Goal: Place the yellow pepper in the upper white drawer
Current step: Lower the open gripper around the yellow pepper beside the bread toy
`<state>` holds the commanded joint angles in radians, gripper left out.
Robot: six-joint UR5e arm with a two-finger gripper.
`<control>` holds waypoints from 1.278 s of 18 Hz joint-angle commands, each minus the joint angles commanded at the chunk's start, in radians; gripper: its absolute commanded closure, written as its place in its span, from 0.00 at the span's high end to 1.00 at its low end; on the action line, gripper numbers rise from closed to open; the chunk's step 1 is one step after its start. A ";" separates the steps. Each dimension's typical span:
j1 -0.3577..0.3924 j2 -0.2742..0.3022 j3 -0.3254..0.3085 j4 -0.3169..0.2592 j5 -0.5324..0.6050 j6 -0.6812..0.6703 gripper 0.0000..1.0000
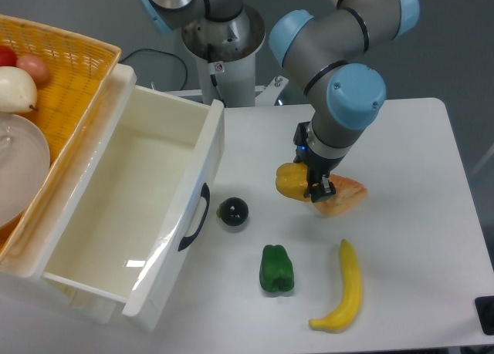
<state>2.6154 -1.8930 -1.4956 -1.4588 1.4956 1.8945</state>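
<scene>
Yellow pepper (291, 182) between the hand's (315, 186) fingers, above the table (417, 161).

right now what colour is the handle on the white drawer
Black: a curved handle on the upper white drawer front, clearest in the fixed camera view.

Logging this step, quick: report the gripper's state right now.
Gripper: holding the yellow pepper above the table, between its fingers.
</scene>
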 joint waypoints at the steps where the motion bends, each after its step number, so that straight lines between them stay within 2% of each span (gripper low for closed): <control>1: 0.000 0.002 -0.008 0.000 -0.003 0.002 0.32; 11: 0.014 0.006 0.008 -0.002 -0.009 -0.012 0.32; 14: 0.020 0.021 0.018 -0.006 -0.012 -0.069 0.32; 18: 0.020 0.025 0.040 -0.012 -0.074 -0.152 0.32; 23: 0.038 0.034 0.049 -0.014 -0.208 -0.284 0.32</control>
<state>2.6537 -1.8592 -1.4465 -1.4726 1.2873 1.6108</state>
